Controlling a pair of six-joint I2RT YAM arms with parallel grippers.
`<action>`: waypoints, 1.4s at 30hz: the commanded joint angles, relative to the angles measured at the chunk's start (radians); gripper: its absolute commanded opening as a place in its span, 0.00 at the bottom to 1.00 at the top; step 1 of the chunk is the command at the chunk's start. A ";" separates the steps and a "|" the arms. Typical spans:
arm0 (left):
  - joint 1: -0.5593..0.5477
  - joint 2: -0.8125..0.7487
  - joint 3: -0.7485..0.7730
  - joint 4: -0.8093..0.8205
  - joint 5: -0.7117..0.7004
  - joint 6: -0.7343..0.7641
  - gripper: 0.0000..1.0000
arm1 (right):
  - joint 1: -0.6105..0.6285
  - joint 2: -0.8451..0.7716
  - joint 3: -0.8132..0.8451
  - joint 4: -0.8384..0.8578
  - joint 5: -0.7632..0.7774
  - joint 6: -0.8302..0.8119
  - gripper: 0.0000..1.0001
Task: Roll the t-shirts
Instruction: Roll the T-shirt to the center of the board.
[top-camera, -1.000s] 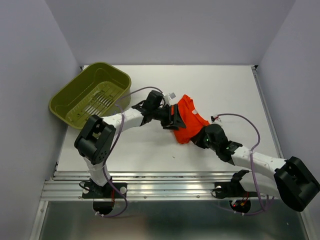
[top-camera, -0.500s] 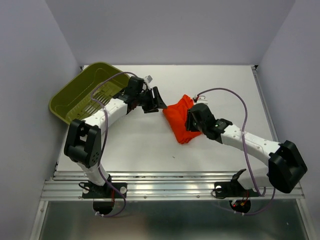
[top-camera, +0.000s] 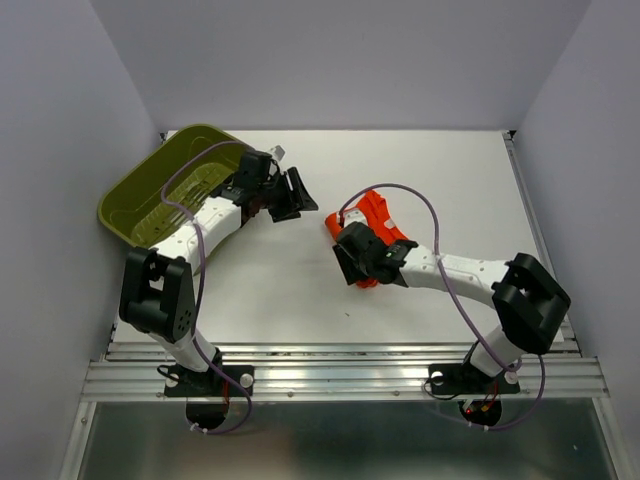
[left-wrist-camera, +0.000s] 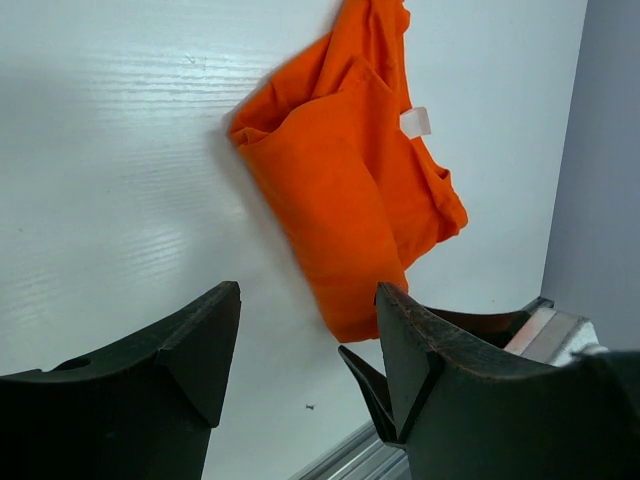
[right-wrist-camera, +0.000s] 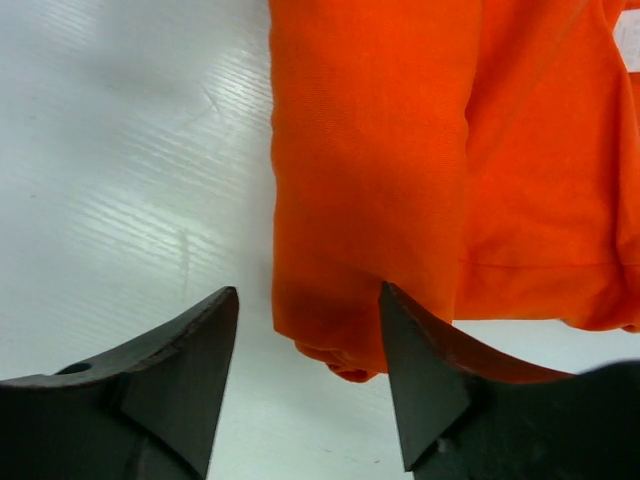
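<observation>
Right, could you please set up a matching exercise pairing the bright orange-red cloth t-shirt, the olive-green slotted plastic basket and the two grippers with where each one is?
Things:
1. bright orange-red cloth t-shirt
2. olive-green slotted plastic basket
3. left gripper
4. right gripper

Places:
A. at the far left corner of the white table
B. open, right at one end of the t-shirt
C. bunched up mid-table
D. open, next to the basket, apart from the t-shirt

Pairs: 1-C, 2-A, 3-D, 4-B
</observation>
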 joint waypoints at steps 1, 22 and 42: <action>-0.004 -0.041 -0.022 0.021 0.003 0.010 0.67 | 0.001 0.062 0.053 0.000 0.073 -0.030 0.68; -0.002 -0.035 -0.103 0.076 0.037 0.009 0.74 | 0.001 0.184 -0.098 0.250 0.076 0.090 0.12; -0.082 0.050 -0.204 0.225 0.088 0.023 0.99 | -0.018 -0.026 -0.257 0.530 -0.283 0.154 0.01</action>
